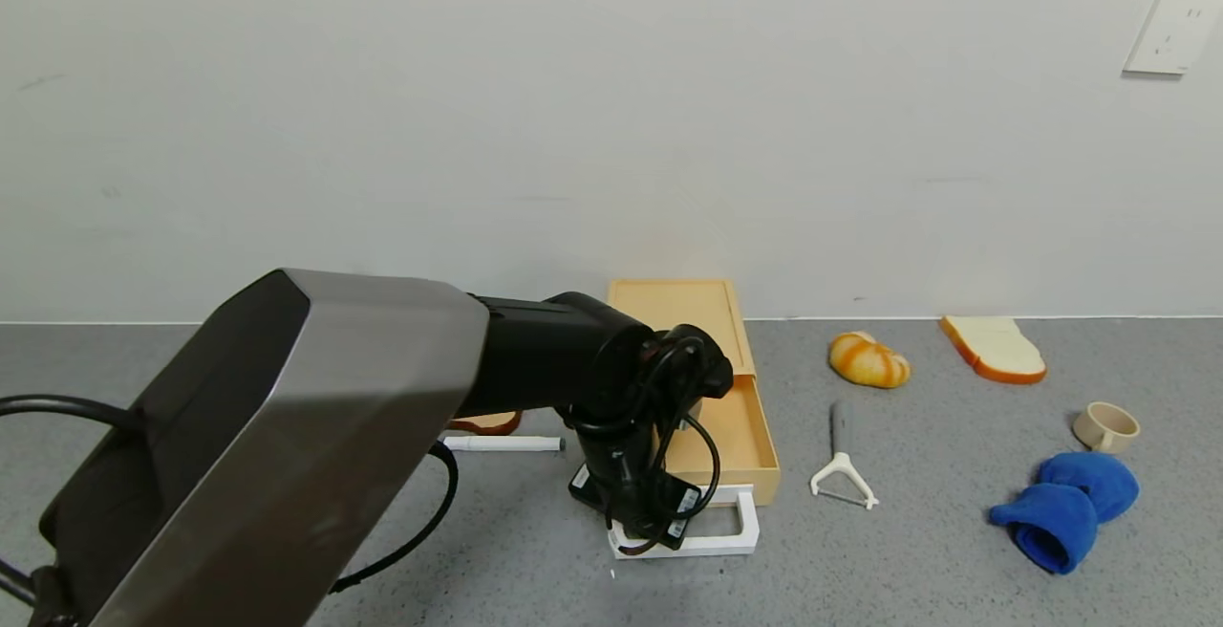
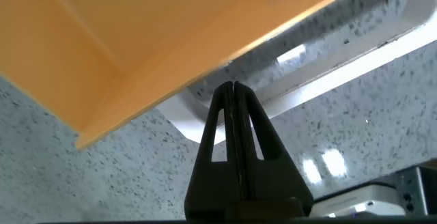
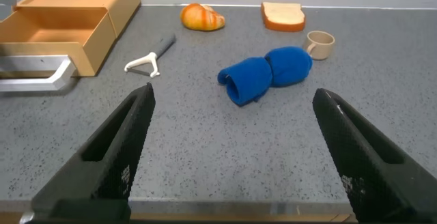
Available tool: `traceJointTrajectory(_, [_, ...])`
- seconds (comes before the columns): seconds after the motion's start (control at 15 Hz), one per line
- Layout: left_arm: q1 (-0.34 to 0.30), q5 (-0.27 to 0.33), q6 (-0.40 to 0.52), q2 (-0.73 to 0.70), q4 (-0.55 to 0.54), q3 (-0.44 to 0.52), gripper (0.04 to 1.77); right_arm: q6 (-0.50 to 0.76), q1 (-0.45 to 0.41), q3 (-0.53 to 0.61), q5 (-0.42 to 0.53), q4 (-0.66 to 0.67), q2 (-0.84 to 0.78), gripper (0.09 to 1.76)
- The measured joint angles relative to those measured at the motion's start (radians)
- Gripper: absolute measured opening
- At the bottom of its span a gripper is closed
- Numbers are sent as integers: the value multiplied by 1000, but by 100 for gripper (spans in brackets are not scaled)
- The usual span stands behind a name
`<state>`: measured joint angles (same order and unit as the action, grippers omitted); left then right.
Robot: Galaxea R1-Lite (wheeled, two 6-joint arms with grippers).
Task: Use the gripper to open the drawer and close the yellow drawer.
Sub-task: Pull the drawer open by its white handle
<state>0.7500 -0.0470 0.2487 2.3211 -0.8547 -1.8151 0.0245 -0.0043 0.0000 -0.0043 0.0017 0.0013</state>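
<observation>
The pale yellow drawer point(image 1: 743, 428) stands pulled out of its flat box point(image 1: 680, 313) at the back of the grey table, its white loop handle point(image 1: 738, 531) toward me. My left gripper point(image 1: 638, 533) points down at the left end of that handle. In the left wrist view the gripper point(image 2: 232, 86) is shut with its fingers pressed together and nothing between them, tips at the white handle point(image 2: 355, 63) just below the drawer's front point(image 2: 136, 26). My right gripper point(image 3: 232, 94) is open and empty, held above the table's front edge, out of the head view.
Right of the drawer lie a white peeler point(image 1: 841, 476), a bread roll point(image 1: 868, 359), a toast slice point(image 1: 994, 348), a beige cup point(image 1: 1106, 426) and a blue cloth point(image 1: 1070, 508). A white pen point(image 1: 504, 443) lies left of the box. The wall stands close behind.
</observation>
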Motion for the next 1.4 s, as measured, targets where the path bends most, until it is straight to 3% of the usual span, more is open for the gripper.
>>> traceJointTrajectory(0.6, [15, -4, 39, -37, 4, 87, 11, 0, 0, 0, 0, 0, 0, 170])
traceJointTrajectory(0.93, [39, 0, 92, -64, -1, 98, 11, 0, 0, 0, 0, 0, 0, 170])
traceJointTrajectory(1.4, [32, -15, 94, -69, 16, 80, 11, 0, 0, 0, 0, 0, 0, 170])
